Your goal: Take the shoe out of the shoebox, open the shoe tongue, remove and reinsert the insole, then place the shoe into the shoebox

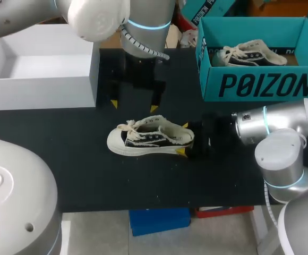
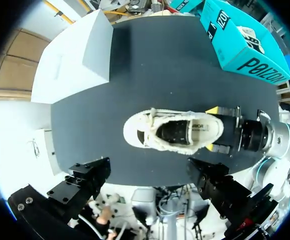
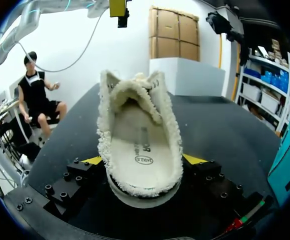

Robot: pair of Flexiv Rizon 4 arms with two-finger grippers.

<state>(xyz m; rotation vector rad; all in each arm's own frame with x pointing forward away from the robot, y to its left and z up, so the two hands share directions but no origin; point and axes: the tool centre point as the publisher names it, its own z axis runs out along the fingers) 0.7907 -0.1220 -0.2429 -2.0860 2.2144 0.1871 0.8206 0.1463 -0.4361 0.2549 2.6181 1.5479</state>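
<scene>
A cream low-top shoe (image 1: 151, 139) with black sides lies upright mid-table, toe to the left. My right gripper (image 1: 183, 139) is shut on its heel, one yellow tip on each side. In the right wrist view the shoe (image 3: 137, 130) runs straight ahead from the gripper (image 3: 143, 160), its tongue raised and the pale insole (image 3: 140, 150) lying inside. My left gripper (image 1: 134, 105) hangs open above and behind the shoe, touching nothing. From the left wrist the shoe (image 2: 172, 131) lies well below that gripper (image 2: 147, 177).
The teal shoebox (image 1: 260, 85) stands at the back right with a second shoe (image 1: 249, 54) inside. A white box (image 1: 37, 79) stands open at the back left. Black tabletop runs in front of the shoe to the near edge.
</scene>
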